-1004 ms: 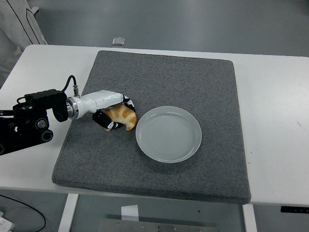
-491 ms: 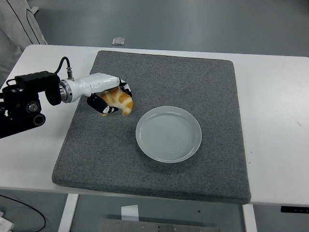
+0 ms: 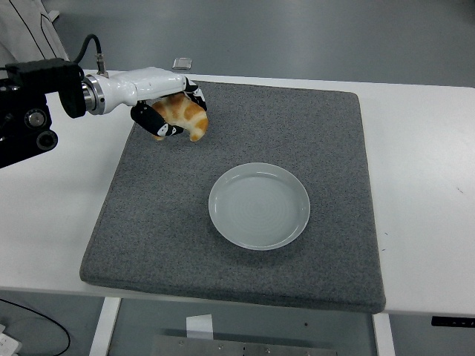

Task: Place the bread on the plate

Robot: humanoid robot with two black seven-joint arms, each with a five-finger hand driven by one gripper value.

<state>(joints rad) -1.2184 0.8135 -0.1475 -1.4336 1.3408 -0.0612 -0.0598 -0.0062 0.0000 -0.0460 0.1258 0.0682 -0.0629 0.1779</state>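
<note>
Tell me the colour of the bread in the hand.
Golden orange-brown with paler streaks, on the bread held by the left hand; head view.

The bread (image 3: 185, 115), a golden-brown curved croissant, is clasped within the curled fingers of the left hand (image 3: 165, 111), its tip pointing downward. The plate (image 3: 259, 205), round, pale and empty, is set well apart, lower right of the hand.

left hand (image 3: 169, 111) grips bread (image 3: 185, 115) above mat (image 3: 245, 274).
</note>
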